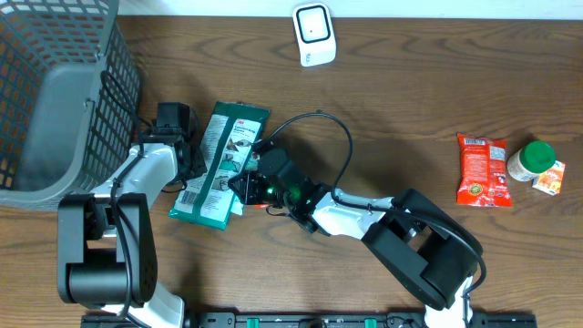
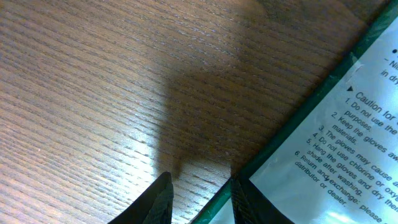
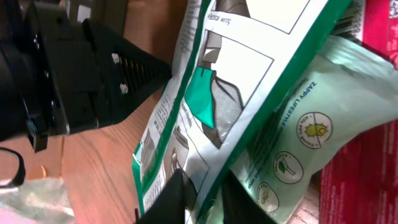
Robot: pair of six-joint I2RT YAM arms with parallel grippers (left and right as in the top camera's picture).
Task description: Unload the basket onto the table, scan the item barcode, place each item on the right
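The glove packet [image 1: 223,150] lies slanted on the table [image 1: 410,100], left of centre, between the two arms and just right of the grey basket [image 1: 118,91]. The right claw [image 1: 244,185] reaches in from the right, and its fingers are drawn close on the packet's green-trimmed edge, pinching it. The left claw [image 1: 197,164] is at the packet's opposite side. Its fingers [image 2: 158,202] are slightly parted with the green border in the gap, and I cannot tell whether it is gripping. The white scanner [image 1: 313,35] stands at the far edge, well apart. A red snack pouch [image 1: 483,169] and a green-lidded jar [image 1: 533,159] sit far right.
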